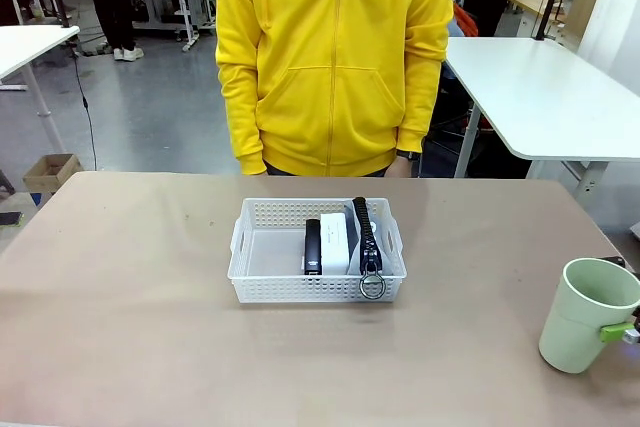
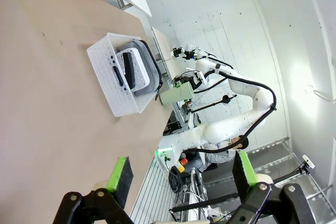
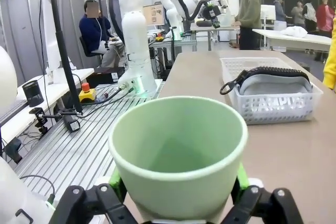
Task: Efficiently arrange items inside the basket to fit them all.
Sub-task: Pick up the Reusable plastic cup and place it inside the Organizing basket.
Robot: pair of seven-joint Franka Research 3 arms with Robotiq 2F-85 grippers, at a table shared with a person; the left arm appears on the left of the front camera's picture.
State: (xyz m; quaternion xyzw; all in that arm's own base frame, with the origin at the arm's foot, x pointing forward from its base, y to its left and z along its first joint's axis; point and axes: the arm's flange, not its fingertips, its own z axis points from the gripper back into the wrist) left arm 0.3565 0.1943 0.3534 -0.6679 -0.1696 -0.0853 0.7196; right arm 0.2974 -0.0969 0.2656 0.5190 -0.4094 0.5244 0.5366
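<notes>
Look to the middle of the tabletop [image 1: 130,287] in the front view and you find the white basket [image 1: 262,289], its long axis running 9 to 3 o'clock, with perforated walls and a handle cut-out at each short end. Its left half is bare.

The items inside it all lie with their long axes from 12 to 6 o'clock, packed toward the 3 o'clock side. The slim black stapler-like object [image 1: 313,246] lies leftmost, touching the small white box [image 1: 334,242] on its right. Right of the box, the grey pouch [image 1: 352,219] stands on edge with its black zipper [image 1: 364,232] uppermost. The ring pull [image 1: 372,286] hangs over the near wall at 6 o'clock.

In the right wrist view, you see the pouch from its side, grey and rounded against the basket wall, the ring pull pointing toward 9 o'clock.

The pale green cup [image 1: 585,313] stands upright, mouth up, at 4 o'clock from the basket and well apart from it, near the tabletop's right edge. It is plain, empty and tapers downward.

The right claw [image 3: 178,192] grips the cup, one green pad on each side of its wall; in the front view a green pad shows at the cup's right side.

The left claw [image 2: 181,174] stands wide open with nothing between its fingers [image 2: 119,174], over the tabletop's edge and well apart from the basket.
</notes>
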